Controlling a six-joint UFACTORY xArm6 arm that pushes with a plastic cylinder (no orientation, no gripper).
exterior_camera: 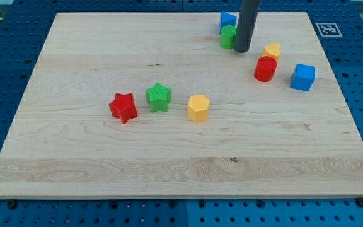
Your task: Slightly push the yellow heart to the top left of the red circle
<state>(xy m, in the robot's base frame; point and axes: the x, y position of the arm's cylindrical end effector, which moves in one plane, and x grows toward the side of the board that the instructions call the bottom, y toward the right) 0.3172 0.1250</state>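
The yellow heart (273,50) lies near the view's top right, just above and slightly right of the red circle (265,69), close to it or touching. My tip (241,50) is on the board to the left of the yellow heart, a short gap away, and up-left of the red circle. The dark rod rises out of the view's top.
A green circle (227,37) and a blue block (227,20) sit right behind the rod on its left. A blue cube (303,77) lies right of the red circle. A red star (123,106), green star (159,97) and yellow hexagon (198,108) lie mid-board.
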